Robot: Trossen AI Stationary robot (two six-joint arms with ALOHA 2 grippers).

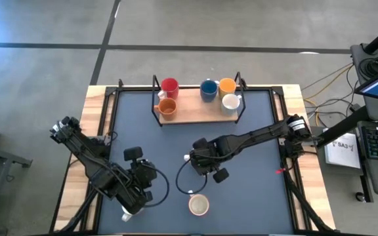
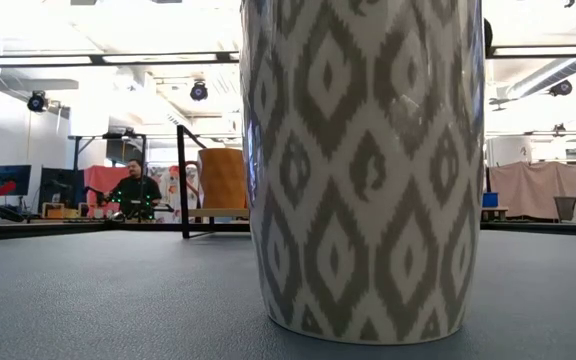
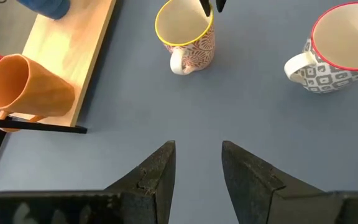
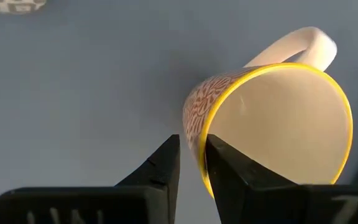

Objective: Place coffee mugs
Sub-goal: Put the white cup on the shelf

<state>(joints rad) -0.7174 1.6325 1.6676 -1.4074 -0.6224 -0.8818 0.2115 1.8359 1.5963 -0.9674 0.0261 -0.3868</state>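
A white mug with a yellow rim and red pattern (image 3: pixel 185 34) stands on the dark table mat. My right gripper (image 4: pixel 192 140) is shut on its rim, and the gripper hides the mug in the high view (image 1: pixel 203 169). A grey-patterned mug with a red rim (image 3: pixel 340 50) stands near the front edge (image 1: pixel 198 205) and fills the low view (image 2: pixel 363 170). My left gripper (image 3: pixel 197 146) hangs open over bare mat at the near left (image 1: pixel 138 196). Red (image 1: pixel 169 85), blue (image 1: pixel 208 89), orange (image 1: pixel 226 85) and white (image 1: pixel 230 102) mugs stand on the wooden board. Another orange mug (image 3: pixel 30 87) stands there too. My right gripper pinches the yellow-rimmed mug's wall at the rim (image 4: pixel 199 124), on the side away from the handle (image 4: pixel 297 43). One finger is inside the cup and one outside. The fingers come steeply from above. In the left wrist view the mug stands upright on the mat.
The wooden board with a black wire frame (image 1: pixel 195 113) runs along the table's far edge. A black cable hangs in a loop from each gripper, above the mat (image 1: pixel 182 183). Bare mat lies at mid-table and to the right (image 1: pixel 261 190).
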